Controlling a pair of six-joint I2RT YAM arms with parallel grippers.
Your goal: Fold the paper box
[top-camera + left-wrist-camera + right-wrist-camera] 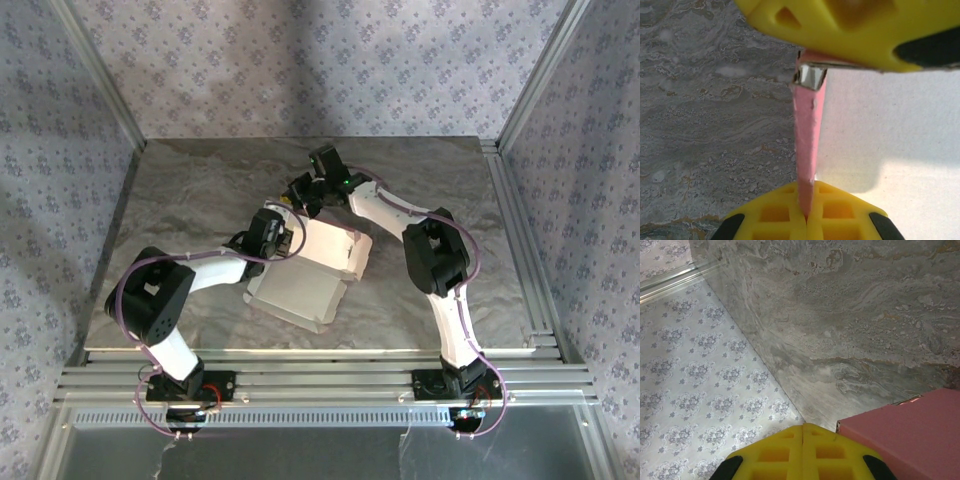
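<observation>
Left gripper [806, 200] pinched shut on an upright pink wall of the paper box [310, 275], pale inner face showing to its right. Right gripper [804, 435] closed on nothing; a pink box corner lies just right of its fingertips, on the table [200, 190].

The paper box [310, 270] is thin matt cardboard, pink outside and pale whitish inside. The fingers [771, 216] are smooth yellow plastic with moulded grid recesses. The table [200, 190] is grey, marbled and faintly glossy. The rails [320, 378] are grooved metal.
</observation>
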